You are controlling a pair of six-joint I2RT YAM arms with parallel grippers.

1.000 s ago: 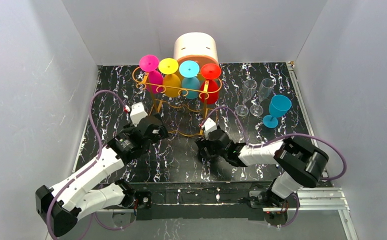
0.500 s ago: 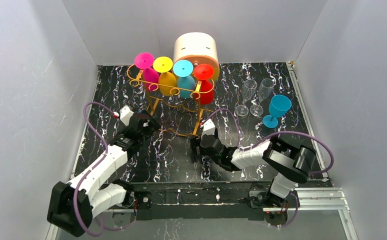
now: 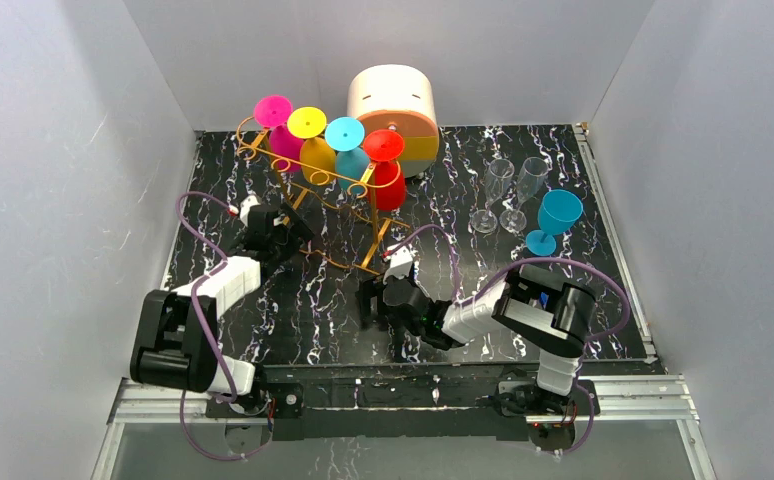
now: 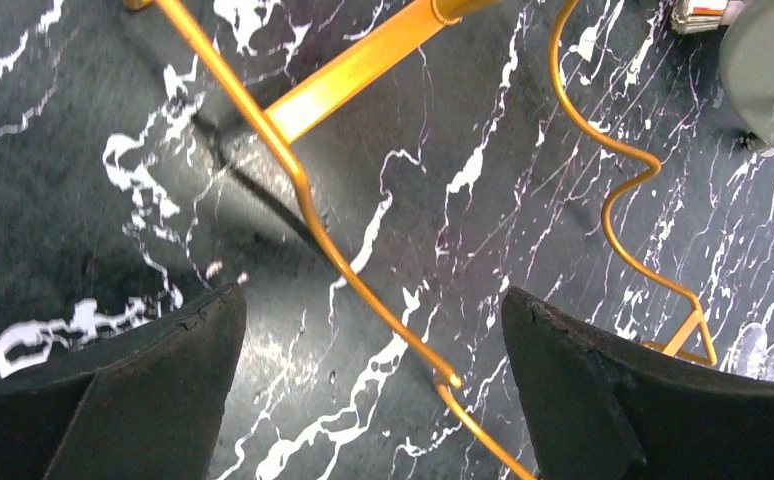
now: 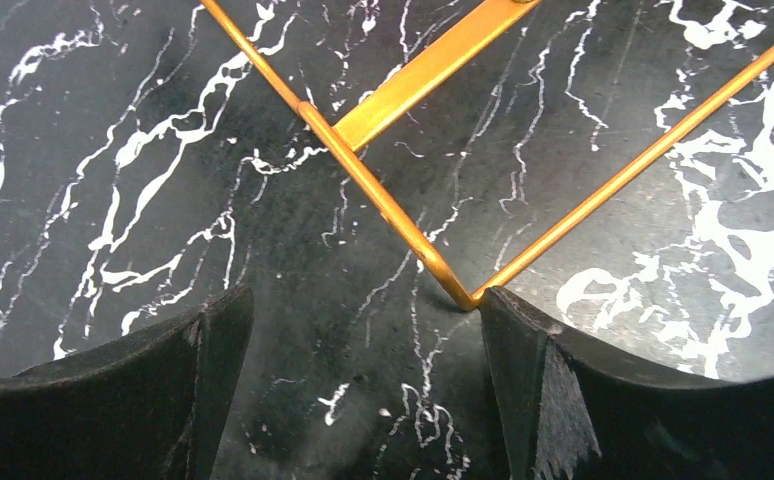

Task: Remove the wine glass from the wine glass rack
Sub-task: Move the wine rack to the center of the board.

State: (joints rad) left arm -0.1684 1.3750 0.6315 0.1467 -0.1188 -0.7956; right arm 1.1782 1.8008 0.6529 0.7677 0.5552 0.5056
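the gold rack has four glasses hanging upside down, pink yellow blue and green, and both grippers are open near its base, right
Not green: the fourth glass is red, as the top view shows. The rest stands: all four hang upside down on the gold rack, with the left gripper and right gripper open near its base.

Plain pale grey walls [image 3: 63, 150] close three sides around a black marble-patterned surface [image 3: 303, 305] with thin white veins. A silver aluminium rail [image 3: 633, 398] runs along one edge. The light is soft and even, with faint shadows.
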